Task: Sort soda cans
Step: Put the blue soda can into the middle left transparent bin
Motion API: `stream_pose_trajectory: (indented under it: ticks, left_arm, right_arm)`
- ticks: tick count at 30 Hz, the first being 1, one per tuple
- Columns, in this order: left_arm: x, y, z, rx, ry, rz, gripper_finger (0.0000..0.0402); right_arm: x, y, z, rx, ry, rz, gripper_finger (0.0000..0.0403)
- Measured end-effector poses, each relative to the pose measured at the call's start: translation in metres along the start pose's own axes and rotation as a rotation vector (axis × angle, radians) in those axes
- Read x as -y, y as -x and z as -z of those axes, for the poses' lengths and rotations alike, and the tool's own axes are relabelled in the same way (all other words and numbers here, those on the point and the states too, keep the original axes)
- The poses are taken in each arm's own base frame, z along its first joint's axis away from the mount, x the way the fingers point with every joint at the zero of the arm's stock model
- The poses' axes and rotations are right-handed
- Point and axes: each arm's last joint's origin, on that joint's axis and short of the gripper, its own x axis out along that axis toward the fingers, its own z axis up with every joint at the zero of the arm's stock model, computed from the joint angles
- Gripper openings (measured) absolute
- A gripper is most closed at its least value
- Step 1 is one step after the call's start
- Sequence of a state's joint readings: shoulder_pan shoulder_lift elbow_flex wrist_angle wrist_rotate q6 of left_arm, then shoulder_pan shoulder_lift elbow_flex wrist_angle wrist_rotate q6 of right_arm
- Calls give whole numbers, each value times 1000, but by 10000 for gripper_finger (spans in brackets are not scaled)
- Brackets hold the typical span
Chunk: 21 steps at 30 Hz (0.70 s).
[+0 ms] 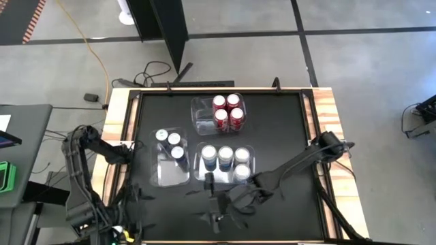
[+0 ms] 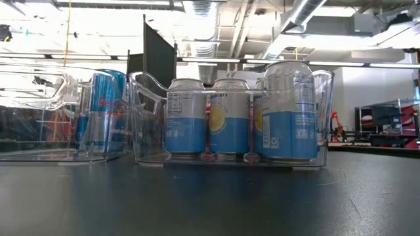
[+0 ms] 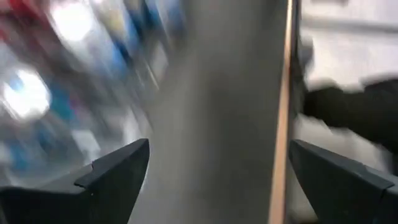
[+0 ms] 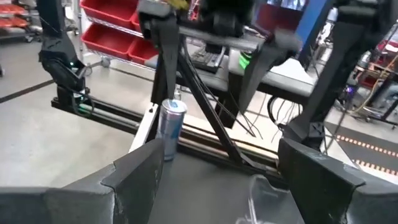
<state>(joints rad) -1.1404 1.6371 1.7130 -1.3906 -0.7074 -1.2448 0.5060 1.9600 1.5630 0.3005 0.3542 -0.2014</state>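
Three clear bins hold standing soda cans. Several red cans (image 1: 227, 111) fill the far bin. Three dark blue cans (image 1: 170, 143) stand in the left bin (image 2: 105, 111). Several light blue cans (image 1: 225, 158) are in the middle bin (image 2: 230, 118). One slim blue-silver can (image 4: 171, 127) stands alone on the table near its edge, ahead of my open right gripper (image 4: 217, 168), which touches nothing. My right gripper (image 1: 212, 194) hovers near the table's near edge. My left gripper (image 3: 214, 168), open, is at the table's left edge (image 1: 131, 154).
A corner of a clear bin (image 4: 267, 193) lies just below and ahead of my right gripper. The wooden table rim (image 1: 121, 116) borders the black top. Bare black table (image 1: 279, 122) lies right of the bins. Arm stands and cables lie beyond the left edge (image 4: 186, 68).
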Motion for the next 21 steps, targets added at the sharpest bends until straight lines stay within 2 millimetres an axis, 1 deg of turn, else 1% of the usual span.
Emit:
stream_pose_trajectory:
  ticks: [2,5,9,11,15,18,21]
  left_arm:
    - [1,0,4,-158,80,46,382]
    - [2,1,9,-385,165,85,382]
    - [4,3,14,-614,247,113,382]
    - [5,5,16,-679,262,126,382]
    - [7,11,23,-753,276,128,382]
    - [8,15,28,-781,288,121,382]
    - [9,16,34,-789,304,99,382]
  right_arm:
    - [0,-7,-3,-10,10,1,332]
    - [1,-11,-10,-19,15,0,332]
    - [9,-13,-15,-1,6,18,332]
    - [11,-12,-16,-1,5,23,332]
    - [15,-13,-17,10,28,33,332]
    - [18,-14,-17,11,56,39,332]
    - [27,-16,-15,5,57,56,332]
